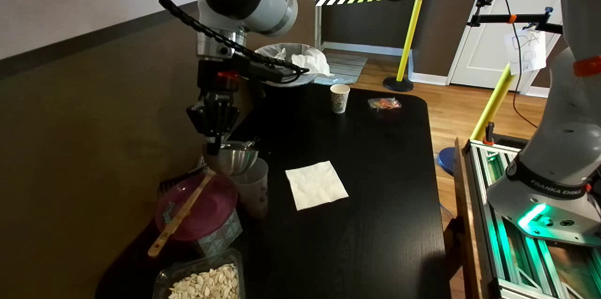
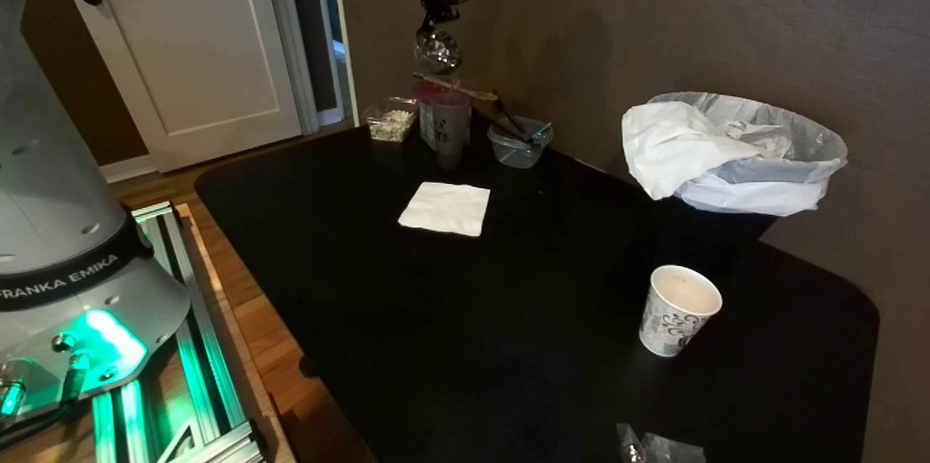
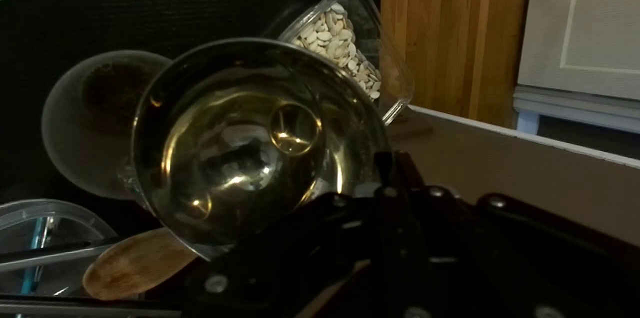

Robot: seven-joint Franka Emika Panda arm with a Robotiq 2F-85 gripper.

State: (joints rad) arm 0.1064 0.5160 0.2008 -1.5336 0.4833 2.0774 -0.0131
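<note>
- I read "FRANKA EMIKA" on the arm's base [image 1: 544, 200].
- Lettering I can't make out: hanging sheet [image 1: 529, 50]; frosted cup [image 2: 450, 130]; paper cup [image 2: 673, 319] near a short edge of the table [image 1: 375, 238].

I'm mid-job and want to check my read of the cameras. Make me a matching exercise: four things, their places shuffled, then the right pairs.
Things
1) Metal bowl
2) Wooden spoon
3) Seeds
4) White napkin

Places
A) Flat on the black table
B) In the clear container
C) Gripped by the end effector
D) Lying across the pink dish

Pairs: 1-C, 2-D, 3-B, 4-A
</note>
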